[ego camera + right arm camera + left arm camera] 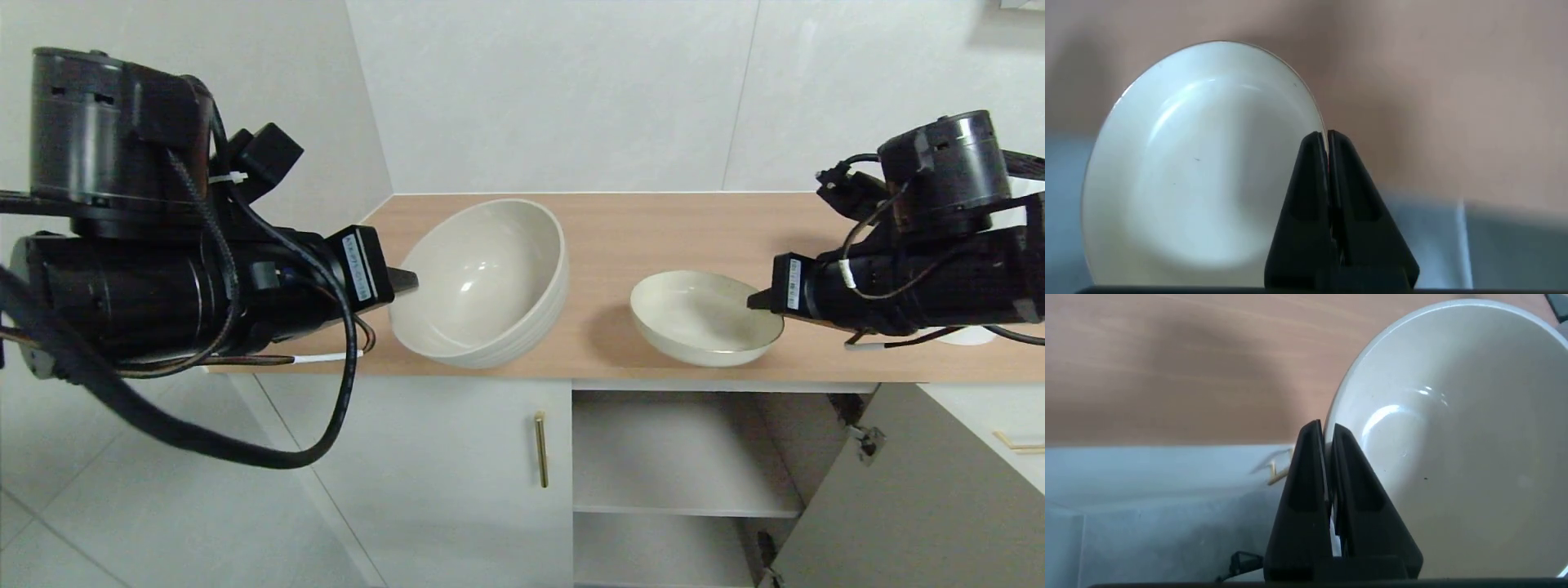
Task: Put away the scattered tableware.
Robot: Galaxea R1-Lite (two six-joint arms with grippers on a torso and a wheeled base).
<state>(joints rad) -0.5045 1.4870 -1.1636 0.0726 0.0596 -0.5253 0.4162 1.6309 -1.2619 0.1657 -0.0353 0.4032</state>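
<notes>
At countertop (653,233), large bowl (482,282), shallow bowl (702,317)

The large bowl (482,282) looks like glazed ceramic, cream and glossy with bright highlights inside and faint ribbing on its outer wall. The shallow bowl (704,317) has the same smooth glaze, slightly duller, with a thin darker line along its rim. The countertop (653,229) is light wood-grain with a smooth matt finish, perhaps laminate rather than solid wood, above plain matt white cabinet fronts (441,482) with a slim polished brass-coloured metal handle (540,449), while the left gripper (1327,429) and right gripper (1327,139) are smooth, semi-matt black plastic.
</notes>
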